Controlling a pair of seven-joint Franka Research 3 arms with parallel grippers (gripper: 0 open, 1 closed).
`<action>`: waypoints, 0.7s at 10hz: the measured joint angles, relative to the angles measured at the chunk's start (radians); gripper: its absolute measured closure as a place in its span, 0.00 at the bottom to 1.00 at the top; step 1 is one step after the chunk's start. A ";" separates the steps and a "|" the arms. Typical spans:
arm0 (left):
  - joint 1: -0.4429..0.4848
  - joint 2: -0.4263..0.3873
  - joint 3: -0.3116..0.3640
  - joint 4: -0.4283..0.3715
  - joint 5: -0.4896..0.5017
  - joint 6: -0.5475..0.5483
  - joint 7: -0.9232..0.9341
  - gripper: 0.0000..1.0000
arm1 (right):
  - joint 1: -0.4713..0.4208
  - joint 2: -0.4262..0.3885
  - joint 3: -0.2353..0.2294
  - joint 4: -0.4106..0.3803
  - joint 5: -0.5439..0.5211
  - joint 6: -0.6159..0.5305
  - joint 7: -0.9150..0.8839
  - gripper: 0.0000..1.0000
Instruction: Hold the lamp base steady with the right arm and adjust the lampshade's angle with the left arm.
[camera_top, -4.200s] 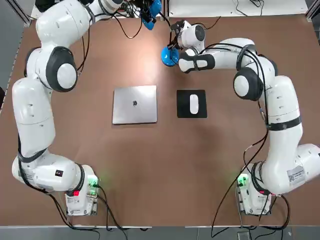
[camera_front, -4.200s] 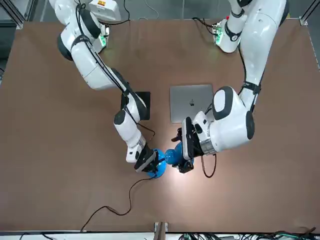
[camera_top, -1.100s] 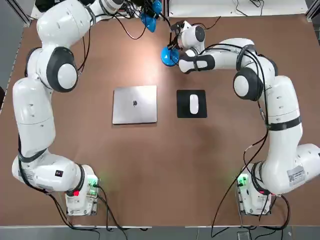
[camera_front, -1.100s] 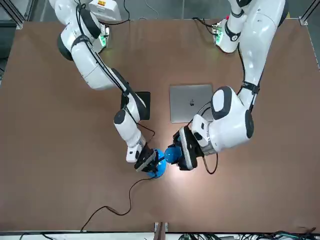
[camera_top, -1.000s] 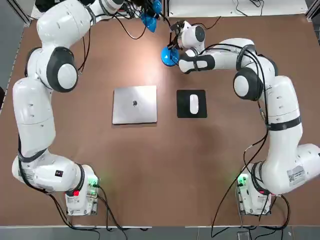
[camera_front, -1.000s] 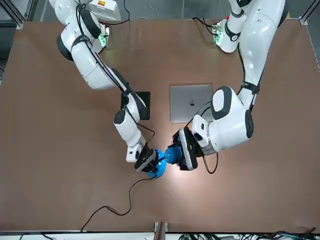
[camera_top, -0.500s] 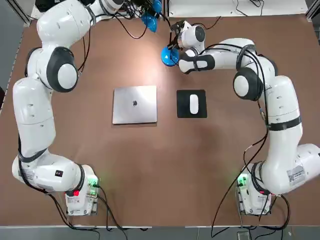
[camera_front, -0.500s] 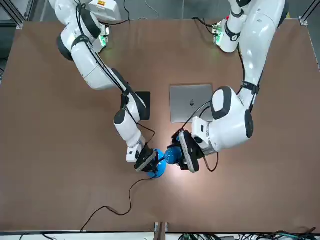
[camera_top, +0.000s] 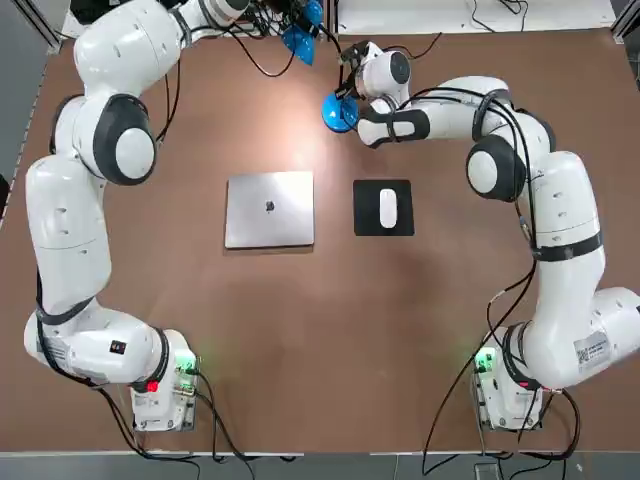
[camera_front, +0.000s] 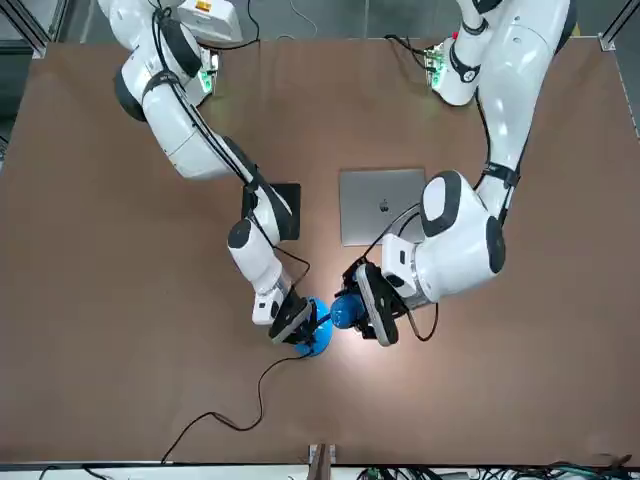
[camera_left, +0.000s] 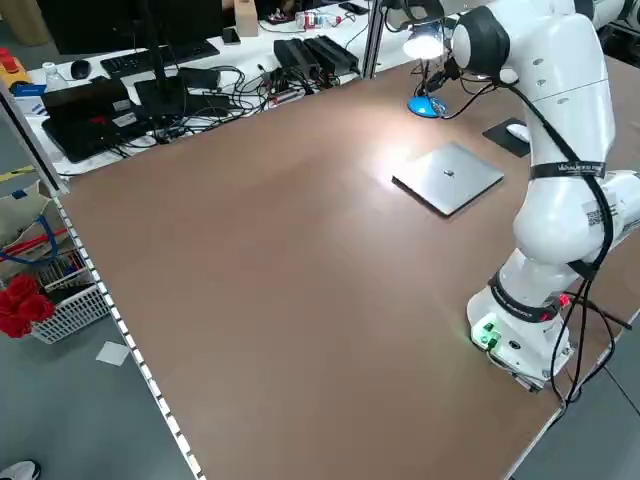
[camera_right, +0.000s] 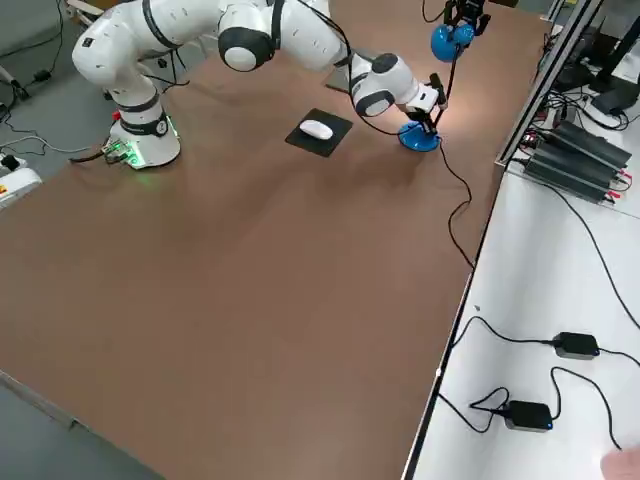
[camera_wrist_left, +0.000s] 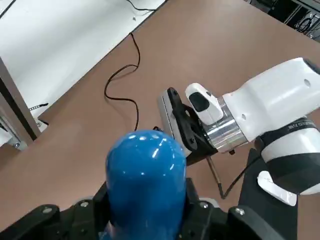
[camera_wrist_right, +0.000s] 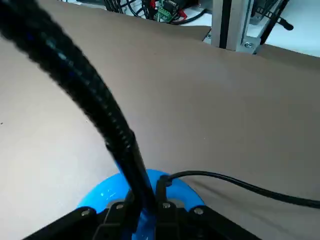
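Glossy blue disc base (camera_front: 312, 343) pinned on matte brown surface (camera_front: 120, 330) by right fingers (camera_front: 291, 326), closed at its ribbed black stem (camera_wrist_right: 107, 131). Smooth rounded blue shade (camera_wrist_left: 146, 172) clamped between left fingers (camera_wrist_left: 80, 216).

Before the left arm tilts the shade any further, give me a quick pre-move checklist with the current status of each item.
1. Right end effector shut at the foot of the thin black gooseneck stem, on the small round glossy blue lamp base: ok.
2. Left end effector shut on the small bright blue cone-shaped lampshade: ok.
3. Lamp base flat on the brown table: ok in the right side view.
4. Black cord slack, trailing off the table edge: ok.
5. Closed silver laptop and white mouse apart from the lamp: ok.
6. How firmly the base is held down: cannot tell.
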 joint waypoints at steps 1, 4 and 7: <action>-0.002 0.000 0.000 0.000 0.007 0.000 -0.021 0.42 | 0.000 0.000 0.000 0.000 0.000 0.000 0.000 0.84; -0.006 -0.002 0.001 0.001 0.020 0.000 -0.093 0.42 | 0.000 0.000 0.000 0.000 0.000 0.001 0.000 0.84; -0.008 -0.002 0.001 0.001 0.024 0.000 -0.151 0.42 | 0.000 0.000 -0.001 -0.002 0.000 0.006 0.000 0.84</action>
